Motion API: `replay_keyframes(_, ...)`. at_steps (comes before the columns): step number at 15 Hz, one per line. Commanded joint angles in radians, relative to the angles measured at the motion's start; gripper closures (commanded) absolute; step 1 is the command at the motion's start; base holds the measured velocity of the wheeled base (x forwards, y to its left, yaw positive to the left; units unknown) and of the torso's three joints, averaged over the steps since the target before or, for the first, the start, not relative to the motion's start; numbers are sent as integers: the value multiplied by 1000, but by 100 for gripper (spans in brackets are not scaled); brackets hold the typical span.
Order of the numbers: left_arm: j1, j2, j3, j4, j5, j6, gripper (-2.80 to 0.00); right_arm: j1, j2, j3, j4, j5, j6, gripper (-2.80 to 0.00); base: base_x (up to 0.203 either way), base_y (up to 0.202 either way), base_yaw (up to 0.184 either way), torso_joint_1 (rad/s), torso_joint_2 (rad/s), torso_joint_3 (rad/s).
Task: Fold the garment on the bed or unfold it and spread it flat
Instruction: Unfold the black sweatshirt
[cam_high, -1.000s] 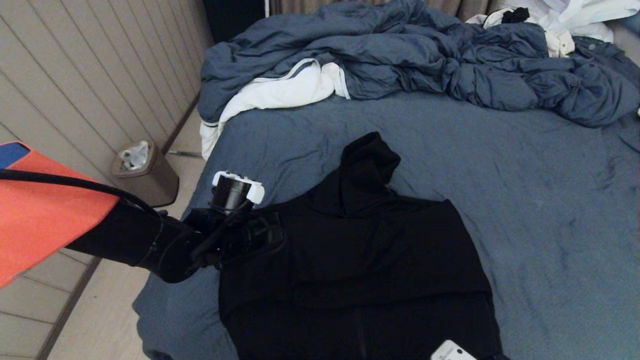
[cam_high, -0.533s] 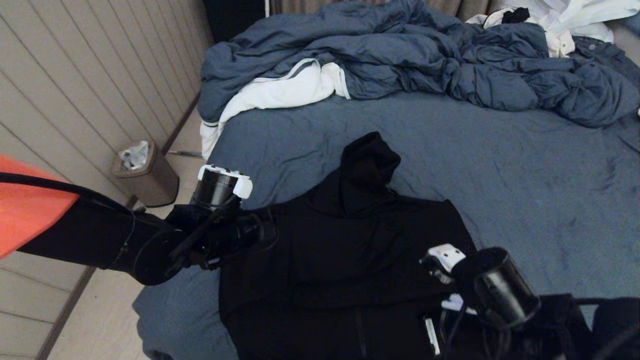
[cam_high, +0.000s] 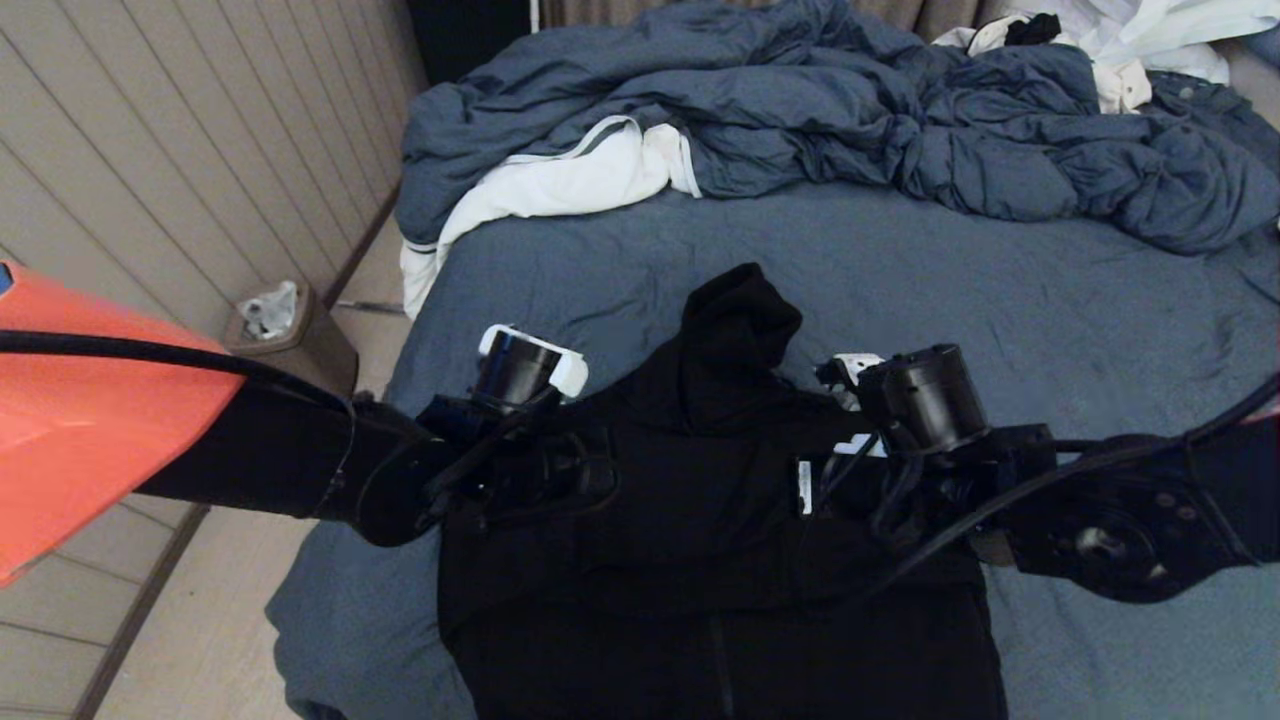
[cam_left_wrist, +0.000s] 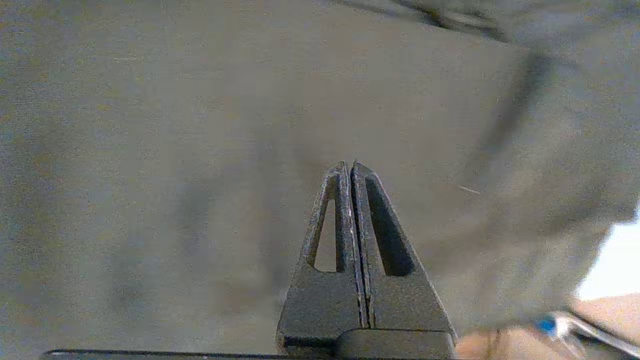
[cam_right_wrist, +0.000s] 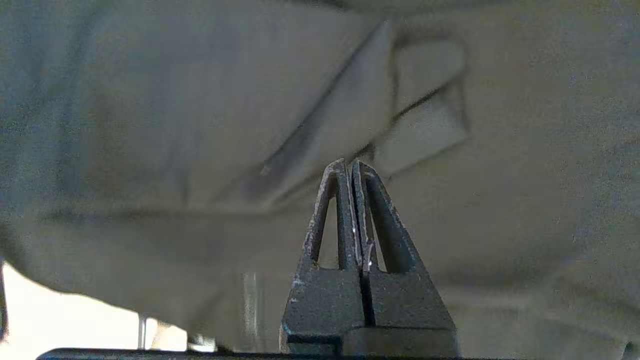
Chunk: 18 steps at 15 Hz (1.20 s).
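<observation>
The black hooded garment (cam_high: 700, 520) lies on the bed (cam_high: 1000, 300), hood (cam_high: 740, 320) pointing away from me and zipper side up. My left gripper (cam_high: 595, 478) reaches in from the left over the garment's left shoulder. In the left wrist view it (cam_left_wrist: 348, 165) is shut on nothing, close above plain fabric (cam_left_wrist: 175, 150). My right gripper (cam_high: 805, 488) reaches in from the right over the chest, just below the hood. It (cam_right_wrist: 348, 164) is also shut on nothing, with fabric folds (cam_right_wrist: 425, 115) right ahead of its tips.
A rumpled blue-grey duvet (cam_high: 850, 110) with white lining (cam_high: 570, 185) fills the far end of the bed. White clothing (cam_high: 1150, 40) lies at the far right corner. A brown waste bin (cam_high: 290, 350) stands on the floor by the panelled wall, left of the bed.
My right arm has come in from the lower right and moved up over the garment's chest. My left gripper has shifted right and farther onto the garment. Both stayed shut.
</observation>
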Motion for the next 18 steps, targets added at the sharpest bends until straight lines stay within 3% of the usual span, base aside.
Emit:
replay_keyframes(1, -74, 37, -103, 45, 22, -3, 0, -45, 20, -12, -5, 0, 3, 0, 0, 0, 0, 0, 0, 0)
replay_keyframes(4, -160, 79, -194, 83, 53, 21, 0, -141, -13, 1, -5, 5, 4, 0, 0, 0, 0, 0, 0, 0)
replay_keyframes(8, -255, 127, -284, 145, 48, 55, 0, -289, -58, 51, -7, 85, 0, 0, 0, 0, 0, 0, 0, 0)
replay_keyframes(9, -266, 150, -299, 147, 52, 67, -280, -327, -66, 54, -8, 92, -2, 0, 0, 0, 0, 0, 0, 0)
replay_keyframes(13, -281, 277, -409, 161, 94, 83, -280, -445, -72, 69, -8, 188, -5, 0, 0, 0, 0, 0, 0, 0)
replay_keyframes(18, -282, 426, -600, 163, 222, 136, -280, -469, -67, 83, -10, 232, -6, 0, 0, 0, 0, 0, 0, 0)
